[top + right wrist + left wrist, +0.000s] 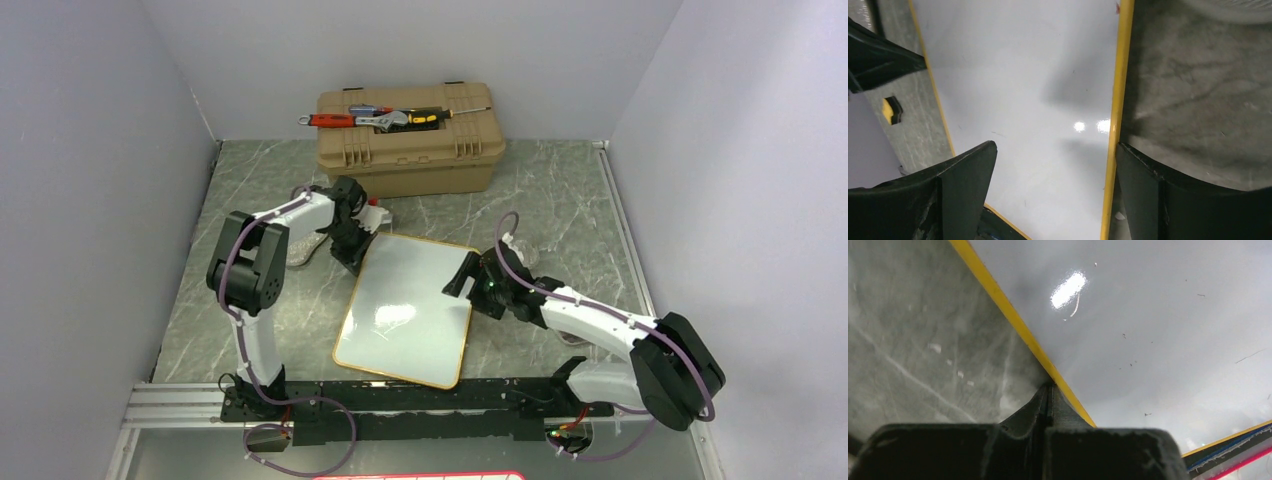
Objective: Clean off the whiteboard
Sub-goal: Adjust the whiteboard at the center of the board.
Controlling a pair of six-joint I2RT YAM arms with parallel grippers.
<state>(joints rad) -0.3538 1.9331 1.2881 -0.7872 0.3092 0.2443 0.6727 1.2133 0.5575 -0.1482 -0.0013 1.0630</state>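
- Pale walls are closing in a grey-green marbled bench (570,190), and a tan toolbox (410,140) is sitting at the back with hand tools lying on its lid.
- On the left, the left tool (1050,390) is pointing down with its fingers pinched fully together and nothing showing between them. Its tips are meeting the bench right against the yellow rim (1013,322), near the board's far left corner.
- Between the two arms, the whiteboard (405,305) is lying flat on the bench, turned slightly askew, with its near edge close to the arms' mounting rail (400,400).
- Its surface is reading as almost wholly white and glossy. No scribbles are showing from above, and the left wrist view is picking up only scattered dark specks and a couple of hairline marks.
- On the right, the right tool (1055,150) is standing wide and holding nothing. One finger is hanging over the white face and the other is sitting outside the right-hand rim, so the tool is straddling that edge.
- No eraser or cloth is showing in either tool.
- Judging by this, the board is looking all but clean. What is remaining on it is, at most, those faint specks, and I cannot tell whether they are ink or dust.
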